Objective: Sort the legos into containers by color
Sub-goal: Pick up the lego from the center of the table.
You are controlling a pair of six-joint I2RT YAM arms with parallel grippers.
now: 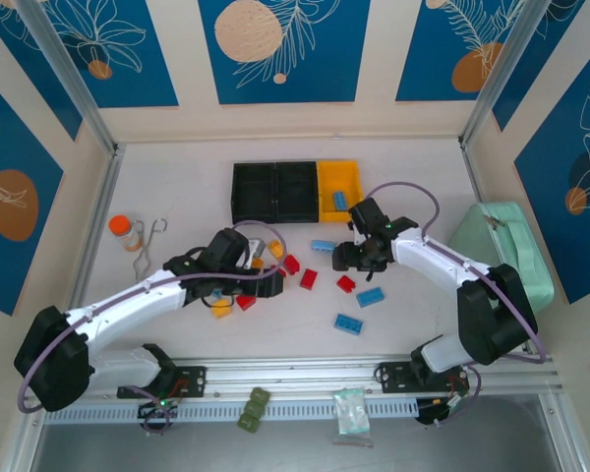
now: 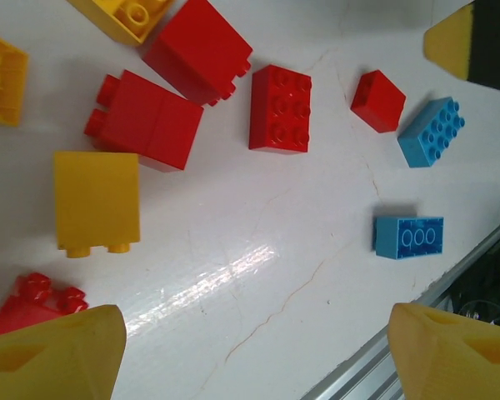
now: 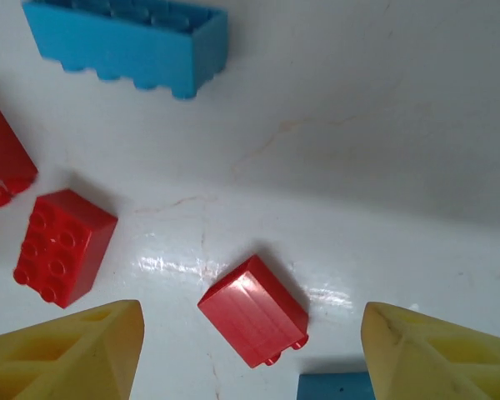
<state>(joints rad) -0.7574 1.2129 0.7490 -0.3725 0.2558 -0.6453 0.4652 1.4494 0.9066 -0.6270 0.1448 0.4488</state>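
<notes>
**Both grippers open over the loose legos**

We find the right gripper (image 3: 250,354) with its yellow fingers (image 3: 62,350) spread wide. A red brick (image 3: 252,310) lies on the table (image 3: 375,167) between them, and neither finger touches it. Just beside it, at the lower edge, we see a blue corner (image 3: 333,386). Farther out are a studded red brick (image 3: 62,246) on the left and a long blue brick (image 3: 125,37) at the top.

The left gripper (image 2: 254,350) is spread too, with only bare table between its fingers. A red piece (image 2: 25,304) sits just beside one finger. Beyond it lie a yellow brick (image 2: 96,202), a red cluster (image 2: 146,121) and two blue bricks (image 2: 408,237) off to the right.

From above, we see both grippers over the middle of the table, with the legos (image 1: 308,279) scattered around and between them. The bins (image 1: 275,192) stand in a row at the far side, two black and one yellow bin (image 1: 326,208). A small blue piece (image 1: 341,200) lies in the yellow one. A bottle (image 1: 123,228) stands to the left and a mint case (image 1: 501,251) to the right.
</notes>
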